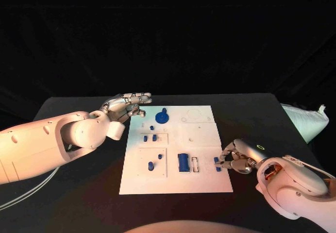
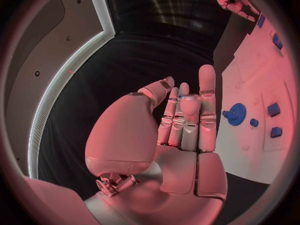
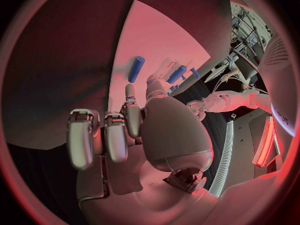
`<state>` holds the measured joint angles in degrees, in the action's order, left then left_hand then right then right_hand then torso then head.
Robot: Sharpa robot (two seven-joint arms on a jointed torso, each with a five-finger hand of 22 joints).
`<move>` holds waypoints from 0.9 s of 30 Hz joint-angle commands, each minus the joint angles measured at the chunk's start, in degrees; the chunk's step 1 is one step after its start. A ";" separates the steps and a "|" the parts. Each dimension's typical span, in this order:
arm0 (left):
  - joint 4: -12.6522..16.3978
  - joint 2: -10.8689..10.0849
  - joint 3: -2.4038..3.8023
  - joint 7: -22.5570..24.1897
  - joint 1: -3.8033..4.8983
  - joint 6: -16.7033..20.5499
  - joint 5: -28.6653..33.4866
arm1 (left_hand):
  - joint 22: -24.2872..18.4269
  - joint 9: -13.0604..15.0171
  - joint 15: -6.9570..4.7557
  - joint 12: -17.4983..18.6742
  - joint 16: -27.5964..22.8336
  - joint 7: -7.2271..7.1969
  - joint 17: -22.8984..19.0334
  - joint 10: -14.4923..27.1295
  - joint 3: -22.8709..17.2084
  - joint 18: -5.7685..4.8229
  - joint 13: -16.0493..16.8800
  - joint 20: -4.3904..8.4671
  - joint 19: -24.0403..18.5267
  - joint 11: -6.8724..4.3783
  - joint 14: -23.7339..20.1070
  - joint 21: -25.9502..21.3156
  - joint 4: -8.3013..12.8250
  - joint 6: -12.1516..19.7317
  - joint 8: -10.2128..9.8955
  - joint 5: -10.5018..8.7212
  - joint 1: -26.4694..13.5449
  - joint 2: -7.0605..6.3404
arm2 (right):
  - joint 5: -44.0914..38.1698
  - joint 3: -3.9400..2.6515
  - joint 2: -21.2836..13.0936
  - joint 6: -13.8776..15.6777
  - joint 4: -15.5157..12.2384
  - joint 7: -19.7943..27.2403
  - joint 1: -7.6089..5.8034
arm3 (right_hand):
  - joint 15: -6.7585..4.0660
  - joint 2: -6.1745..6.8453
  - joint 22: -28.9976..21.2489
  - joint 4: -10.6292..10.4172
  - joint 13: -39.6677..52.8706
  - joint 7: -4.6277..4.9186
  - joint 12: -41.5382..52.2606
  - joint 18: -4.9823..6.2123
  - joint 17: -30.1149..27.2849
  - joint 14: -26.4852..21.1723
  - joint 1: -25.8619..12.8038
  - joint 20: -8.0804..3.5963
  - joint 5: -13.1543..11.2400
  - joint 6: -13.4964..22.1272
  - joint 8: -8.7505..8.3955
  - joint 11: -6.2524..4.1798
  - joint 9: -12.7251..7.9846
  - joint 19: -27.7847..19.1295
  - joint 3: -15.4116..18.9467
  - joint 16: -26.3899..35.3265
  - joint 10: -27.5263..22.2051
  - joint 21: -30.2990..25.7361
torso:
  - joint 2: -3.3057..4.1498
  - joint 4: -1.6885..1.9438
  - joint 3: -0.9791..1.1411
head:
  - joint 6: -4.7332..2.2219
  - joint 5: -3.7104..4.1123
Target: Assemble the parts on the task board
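Note:
The white task board [image 1: 203, 141] lies mid-table. On it are a blue gear [image 1: 161, 116], two small blue pegs [image 1: 150, 138], further small blue pieces at the front left and a tall blue block [image 1: 183, 161]. My left hand [image 1: 130, 109] hovers at the board's far left corner beside the gear [image 2: 235, 114]. Its thumb is apart from its fingertips, and nothing is held between them. My right hand [image 1: 235, 160] sits at the board's right edge with fingers curled and nothing in them. A blue peg [image 3: 136, 69] lies loose on the board just beyond its thumb.
A white bag [image 1: 306, 121] lies at the table's right edge. Bare black table surrounds the board [image 2: 250, 85] on all sides. A pale cable [image 1: 21, 196] hangs under my left arm at the table's near left.

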<state>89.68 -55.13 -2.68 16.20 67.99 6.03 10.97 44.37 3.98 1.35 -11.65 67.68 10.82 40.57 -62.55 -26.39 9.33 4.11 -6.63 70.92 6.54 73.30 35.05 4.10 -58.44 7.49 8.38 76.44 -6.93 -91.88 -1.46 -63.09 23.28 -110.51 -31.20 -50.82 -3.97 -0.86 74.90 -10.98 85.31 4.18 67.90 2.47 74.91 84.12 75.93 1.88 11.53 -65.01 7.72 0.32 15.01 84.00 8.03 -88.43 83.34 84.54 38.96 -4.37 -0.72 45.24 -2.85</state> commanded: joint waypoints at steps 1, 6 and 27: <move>0.10 0.04 0.02 0.27 0.00 -1.09 -0.06 | -0.10 -0.01 -0.01 -0.30 -0.10 -0.05 -0.06 0.43 0.47 1.10 -0.04 -0.18 -0.14 -0.02 -0.41 -0.19 0.00 0.48 0.20 0.01 -0.60 0.07 | -3.17 0.02 0.52 -3.69 0.32 -1.40 0.16 | -0.06 -0.53 7.78 -0.29 -8.51 0.07 -0.09 -0.61 12.65 5.37 -0.16 0.21 0.23 -0.55 0.36 -0.57 0.07 2.95 -0.11 -0.22 0.03 0.03 | 0.04 0.06 -0.03 | 0.08 -0.16; 0.08 0.02 0.02 0.25 0.00 -1.09 -0.06 | -0.10 -0.01 -0.01 -0.30 -0.10 -0.05 -0.06 0.43 0.47 1.10 -0.04 -0.18 -0.14 -0.02 -0.41 -0.19 0.00 0.48 0.20 0.01 -0.60 0.07 | -3.51 0.03 1.45 -4.95 1.10 -1.74 0.27 | -0.09 -0.55 7.81 -0.27 -8.48 0.02 -0.05 -0.62 12.72 5.38 -0.10 0.19 0.24 -0.65 0.38 -0.62 0.09 2.97 -0.13 -0.26 0.05 0.05 | -0.02 0.08 -0.02 | 0.14 -0.16; 0.05 -0.06 0.00 0.13 -0.01 -1.12 -0.06 | -0.10 -0.01 -0.01 -0.30 -0.10 -0.05 -0.06 0.43 0.47 1.10 -0.04 -0.18 -0.14 -0.02 -0.41 -0.19 0.00 0.48 0.20 0.01 -0.60 0.07 | -10.83 0.10 5.64 -10.83 5.07 -2.37 1.55 | -0.85 -2.37 8.42 4.47 -8.15 -0.71 -0.15 -0.76 13.43 5.53 7.87 -0.55 -8.26 -1.51 -0.49 -1.39 0.08 3.17 -6.40 -0.63 0.07 0.43 | 0.02 0.24 0.03 | 0.28 -0.27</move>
<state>89.64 -55.23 -2.71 16.13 67.97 5.99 10.97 44.32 3.98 1.35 -11.65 67.68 10.82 40.58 -62.55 -26.39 9.34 4.11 -6.63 70.92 6.54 73.30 35.06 4.10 -58.44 7.49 8.38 76.44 -6.93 -99.39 -1.99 -57.71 17.87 -106.21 -32.63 -50.10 -4.35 0.36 74.94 -6.93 86.14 3.65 67.55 2.56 74.94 84.04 79.43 1.87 3.44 -66.38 7.51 -0.10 15.38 84.00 2.39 -88.69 82.93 84.77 38.97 -4.17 -0.70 45.50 -3.07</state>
